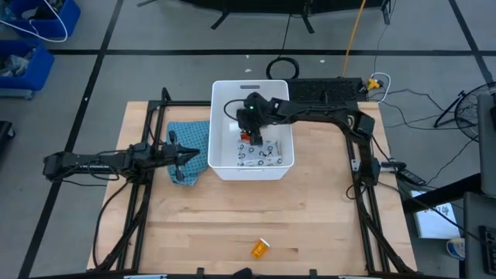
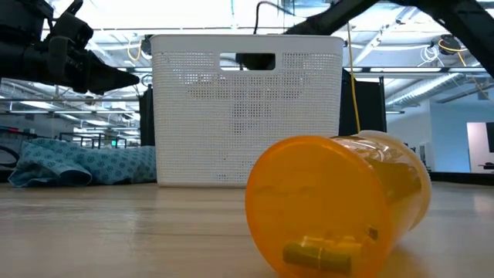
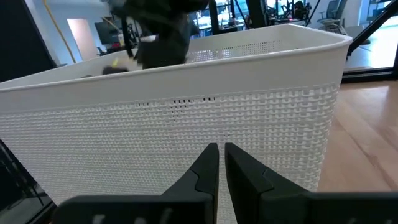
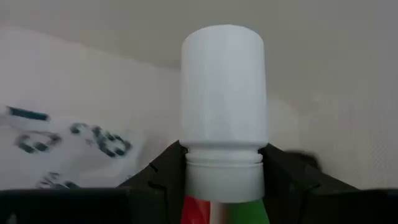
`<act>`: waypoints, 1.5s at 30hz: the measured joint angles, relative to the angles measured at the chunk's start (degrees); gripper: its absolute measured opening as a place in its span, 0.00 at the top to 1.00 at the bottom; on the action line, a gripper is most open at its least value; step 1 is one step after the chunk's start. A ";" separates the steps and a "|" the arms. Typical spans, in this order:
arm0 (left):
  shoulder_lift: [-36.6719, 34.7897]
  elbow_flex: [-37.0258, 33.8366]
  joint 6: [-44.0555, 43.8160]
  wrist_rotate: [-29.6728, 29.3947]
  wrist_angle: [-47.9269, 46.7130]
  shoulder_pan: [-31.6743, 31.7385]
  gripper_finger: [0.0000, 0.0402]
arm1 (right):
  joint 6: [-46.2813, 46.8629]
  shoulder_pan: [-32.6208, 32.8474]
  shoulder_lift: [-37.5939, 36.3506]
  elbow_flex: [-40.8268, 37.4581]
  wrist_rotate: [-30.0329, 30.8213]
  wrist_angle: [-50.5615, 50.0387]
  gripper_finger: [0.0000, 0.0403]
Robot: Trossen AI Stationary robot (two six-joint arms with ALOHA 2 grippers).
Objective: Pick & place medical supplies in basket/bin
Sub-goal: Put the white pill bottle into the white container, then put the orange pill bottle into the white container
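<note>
High view, counted: one white tub (image 1: 253,129) at the far middle of the wooden table (image 1: 256,209), one teal cloth (image 1: 191,149) touching its left wall, one orange vial (image 1: 260,248) lying alone near the front edge, well apart from the tub. Two arms: the right gripper (image 1: 251,133) reaches down inside the tub from the right; the left gripper (image 1: 187,154) hangs over the cloth, just left of the tub, fingers closed together. On the tub floor lies a white packet with dark dots (image 1: 262,156), beside something red that is too small to make out. Right wrist view alone shows what the high view hides: one white bottle (image 4: 224,106), white cap toward the camera, clamped between the right gripper's dark fingers (image 4: 163,171), with a dotted packet (image 4: 68,146) off to one side. Left wrist view shows the left fingertips (image 3: 208,163) nearly touching, pointed at the tub's perforated wall (image 3: 186,130). Low view alone shows the vial (image 2: 340,202) on its side, something small and yellow inside, and the handle slot (image 2: 254,61) in the tub's near wall.
</note>
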 joint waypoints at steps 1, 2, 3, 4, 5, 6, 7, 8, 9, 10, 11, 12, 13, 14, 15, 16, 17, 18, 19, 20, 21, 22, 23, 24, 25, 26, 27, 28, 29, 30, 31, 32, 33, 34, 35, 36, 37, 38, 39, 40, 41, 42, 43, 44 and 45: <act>0.00 0.00 0.01 0.00 -0.03 0.00 0.92 | 0.66 -0.22 0.88 0.00 -0.01 0.17 0.63; -0.01 0.00 0.01 0.00 -0.02 0.00 0.92 | 1.32 -0.50 1.62 0.02 -0.02 0.64 0.63; -0.01 0.00 0.04 0.00 -0.03 0.00 0.92 | 2.05 -0.70 2.32 0.02 -0.11 0.62 0.63; 0.00 0.00 0.08 0.00 -0.07 0.00 0.92 | 2.34 -0.82 3.07 0.04 -0.16 0.25 0.62; -0.02 0.00 0.07 0.00 -0.08 0.00 0.92 | 2.36 -0.88 4.02 0.04 -0.18 -0.10 0.62; -0.02 0.00 0.05 0.00 -0.14 0.01 0.92 | 2.36 -0.88 5.07 0.04 -0.14 -0.54 0.62; -0.02 0.00 0.03 0.00 -0.25 0.00 0.92 | 2.41 -0.88 6.03 0.02 -0.14 -1.15 0.62; -0.02 0.00 0.01 0.00 -0.40 0.00 0.92 | 2.40 -0.90 6.82 0.00 -0.19 -1.33 0.63; 0.00 0.00 0.01 0.00 -0.44 0.00 0.92 | 2.34 -0.98 7.08 0.06 -0.22 -1.29 0.63; 0.00 0.00 0.01 0.00 -0.44 0.00 0.92 | 2.32 -0.97 7.22 0.15 0.02 -1.40 0.63; -0.02 0.00 0.01 0.02 -0.44 0.00 0.92 | 2.36 -0.97 7.25 0.14 0.83 -1.63 0.63; -0.01 0.00 0.00 0.02 -0.45 0.00 0.92 | 2.38 -0.97 7.28 0.14 1.66 -1.49 0.63; -0.01 0.00 -0.08 0.00 -0.46 0.00 0.92 | 2.38 -0.97 7.31 0.15 2.53 -1.29 0.62; -0.01 0.00 -0.11 0.00 -0.44 0.01 0.92 | 2.43 -0.98 7.33 0.14 3.07 -1.09 0.60; -0.01 0.00 -0.12 0.00 -0.44 0.01 0.92 | 2.67 -0.99 7.17 0.13 3.62 -1.09 0.59; 0.00 0.00 -0.12 0.00 -0.44 0.00 0.92 | 3.21 -0.99 6.81 0.11 4.27 -1.32 0.57; -0.01 0.00 -0.12 0.00 -0.44 0.00 0.92 | 3.26 -0.99 6.63 0.07 4.49 -1.63 0.55; -0.02 0.00 -0.12 0.00 -0.42 0.00 0.92 | 3.07 -0.99 6.54 0.04 4.26 -1.59 0.54; 0.00 0.00 -0.12 0.02 -0.44 0.02 0.92 | 2.82 -1.01 6.18 0.02 4.24 -1.64 0.52; 0.00 0.00 -0.14 0.03 -0.44 0.00 0.92 | 2.66 -1.01 5.88 -0.02 4.23 -2.13 0.50; -0.02 0.00 -0.21 0.07 -0.44 0.00 0.92 | 2.59 -0.99 5.66 -0.02 4.19 -2.18 0.49; 0.00 0.00 -0.38 0.07 -0.44 0.00 0.92 | 2.56 -0.99 5.51 -0.01 4.14 -1.56 0.47; 0.00 0.00 -0.38 0.07 -0.52 0.00 0.92 | 2.53 -0.99 5.25 0.02 4.10 -1.37 0.46; 0.00 0.00 -0.40 0.09 -0.55 0.01 0.92 | 2.53 -0.99 5.01 0.02 4.18 -1.87 0.45; -0.02 0.00 -0.45 0.09 -0.57 0.01 0.92 | 2.51 -0.99 4.94 0.02 4.21 -2.20 0.43; -0.02 0.00 -0.44 0.09 -0.67 0.00 0.92 | 2.51 -0.99 4.94 0.02 4.21 -1.95 0.42; 0.00 0.00 -0.38 0.08 -0.83 0.00 0.92 | 2.54 -0.97 4.94 0.02 4.19 -1.83 0.41; 0.00 0.00 -0.37 0.07 -0.87 0.02 0.92 | 2.83 -0.91 4.92 0.02 4.19 -1.92 0.41; 0.00 0.00 -0.38 0.07 -0.86 0.02 0.92 | 3.37 -0.86 4.63 -0.01 4.19 -1.99 0.40; -0.02 0.00 -0.34 0.07 -0.86 0.00 0.92 | 3.81 -0.85 4.26 -0.04 4.36 -2.18 0.40; 0.00 0.00 -0.21 0.07 -0.88 0.00 0.92 | 4.01 -0.73 3.71 -0.04 4.47 -2.27 0.40; 0.00 0.00 -0.16 0.07 -0.88 0.00 0.92 | 4.06 -0.66 2.63 -0.04 4.42 -2.45 0.40; -0.02 0.00 -0.16 0.07 -0.89 0.02 0.92 | 4.17 -0.49 1.29 -0.04 4.19 -3.30 0.41; -0.01 0.00 -0.16 0.07 -0.91 0.02 0.92 | 4.56 -0.24 -0.24 -0.09 4.06 -3.74 0.43; -0.01 0.00 -0.16 0.07 -1.00 0.02 0.92 | 5.20 0.06 -2.32 -0.09 3.23 -3.65 0.46; -0.01 0.00 -0.16 0.07 -1.12 0.00 0.92 | 5.73 0.39 -4.47 -0.09 1.66 -3.80 0.50; 0.00 0.00 -0.16 0.07 -1.15 0.00 0.92 | 6.03 0.83 -6.80 -0.09 -0.09 -4.07 0.54; -0.01 0.00 -0.16 0.07 -1.17 0.02 0.92 | 6.17 1.34 -9.32 -0.09 -1.60 -4.10 0.59; -0.02 0.00 -0.16 0.07 -1.23 0.02 0.92 | 6.44 1.97 -11.91 -0.09 -2.53 -4.16 0.64; 0.00 0.00 -0.14 0.07 -1.27 0.00 0.92 | 6.53 2.59 -14.48 -0.08 -3.14 -4.29 0.70; 0.00 0.00 -0.15 0.07 -1.35 0.00 0.92 | 6.54 3.31 -17.11 -0.07 -3.32 -4.54 0.76; 0.00 0.00 -0.14 0.04 -1.51 0.02 0.92 | 6.41 3.99 -19.61 -0.07 -3.32 -5.03 0.83; -0.01 0.00 -0.07 0.04 -1.64 0.00 0.92 | 6.17 4.66 -22.04 -0.07 -3.36 -5.62 0.89; 0.00 0.00 0.06 0.04 -1.70 0.01 0.92 | 6.08 5.29 -24.39 -0.07 -3.38 -6.27 0.94; -0.01 0.00 0.07 0.04 -1.71 0.01 0.92 | 6.10 5.90 -26.78 -0.07 -3.37 -7.21 0.97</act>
